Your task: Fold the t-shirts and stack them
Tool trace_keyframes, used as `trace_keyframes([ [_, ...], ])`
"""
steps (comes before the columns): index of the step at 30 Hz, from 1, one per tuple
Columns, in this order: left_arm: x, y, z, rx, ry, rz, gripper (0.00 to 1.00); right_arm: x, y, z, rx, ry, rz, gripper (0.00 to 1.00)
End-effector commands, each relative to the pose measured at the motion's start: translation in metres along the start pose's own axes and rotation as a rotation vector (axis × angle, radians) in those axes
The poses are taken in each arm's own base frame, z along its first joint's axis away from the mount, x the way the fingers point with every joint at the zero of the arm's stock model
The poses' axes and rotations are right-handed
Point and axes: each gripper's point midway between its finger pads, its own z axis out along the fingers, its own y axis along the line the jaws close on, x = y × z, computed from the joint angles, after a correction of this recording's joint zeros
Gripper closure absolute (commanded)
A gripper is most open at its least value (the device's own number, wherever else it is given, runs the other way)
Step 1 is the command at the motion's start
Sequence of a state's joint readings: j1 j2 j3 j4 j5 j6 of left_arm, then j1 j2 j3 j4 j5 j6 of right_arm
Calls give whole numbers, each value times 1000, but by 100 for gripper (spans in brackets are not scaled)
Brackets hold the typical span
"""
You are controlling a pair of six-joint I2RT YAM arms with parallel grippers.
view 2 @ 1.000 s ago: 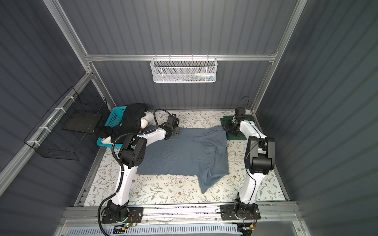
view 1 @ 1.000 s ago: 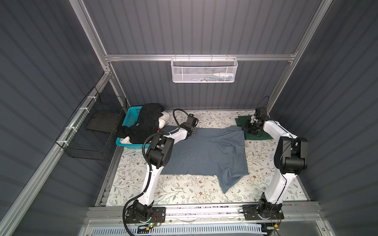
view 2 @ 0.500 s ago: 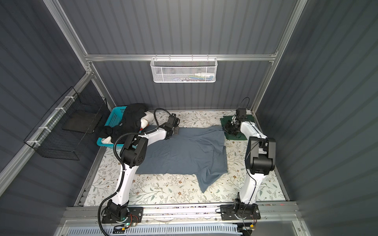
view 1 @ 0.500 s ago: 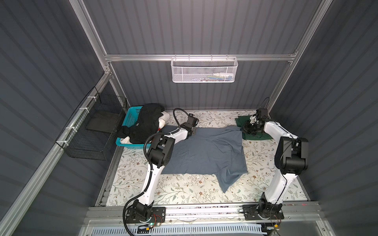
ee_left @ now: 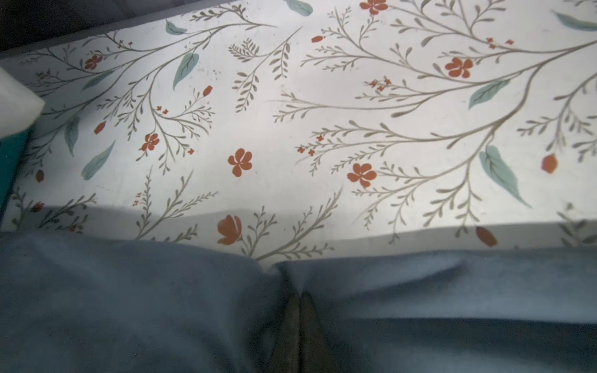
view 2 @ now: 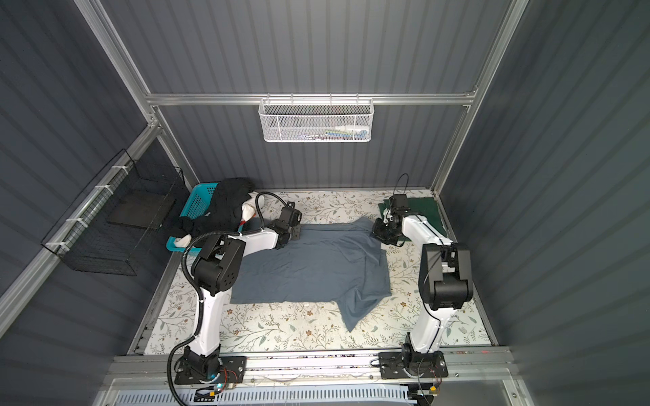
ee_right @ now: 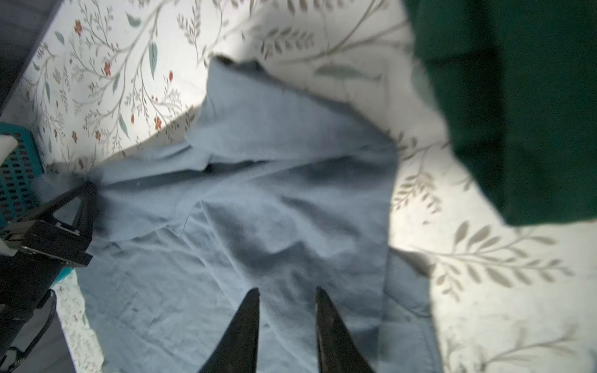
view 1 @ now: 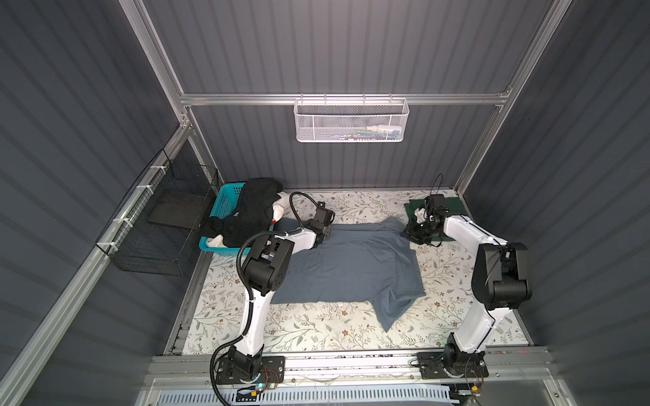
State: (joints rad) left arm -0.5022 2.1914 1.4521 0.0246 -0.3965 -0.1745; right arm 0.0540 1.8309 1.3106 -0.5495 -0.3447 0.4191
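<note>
The surface (view 1: pixel 309 330) is being overlooked from high in both top views; the blue-grey t-shirt (ee_left: pixel 129 306) is being framed closely in both wrist views.

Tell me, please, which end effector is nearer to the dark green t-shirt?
Right. The right end effector is just beside the dark green t-shirt; the left end effector pinches the blue-grey t-shirt near the turquoise basket.
</note>
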Motion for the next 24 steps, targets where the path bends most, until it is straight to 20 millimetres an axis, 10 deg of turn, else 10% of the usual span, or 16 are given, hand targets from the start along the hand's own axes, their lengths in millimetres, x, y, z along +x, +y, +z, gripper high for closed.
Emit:
trace_keyframes([
  [1,-32,-3,-20,47,-103,-8,100,7,-6,-7,15,30,-37,64],
  [10,-14,-14,-11,88,-69,4,100,-74,31,-10,7,-45,-195,48],
  [24,-27,-22,-10,113,-89,11,100,-75,47,50,-63,86,-253,58],
])
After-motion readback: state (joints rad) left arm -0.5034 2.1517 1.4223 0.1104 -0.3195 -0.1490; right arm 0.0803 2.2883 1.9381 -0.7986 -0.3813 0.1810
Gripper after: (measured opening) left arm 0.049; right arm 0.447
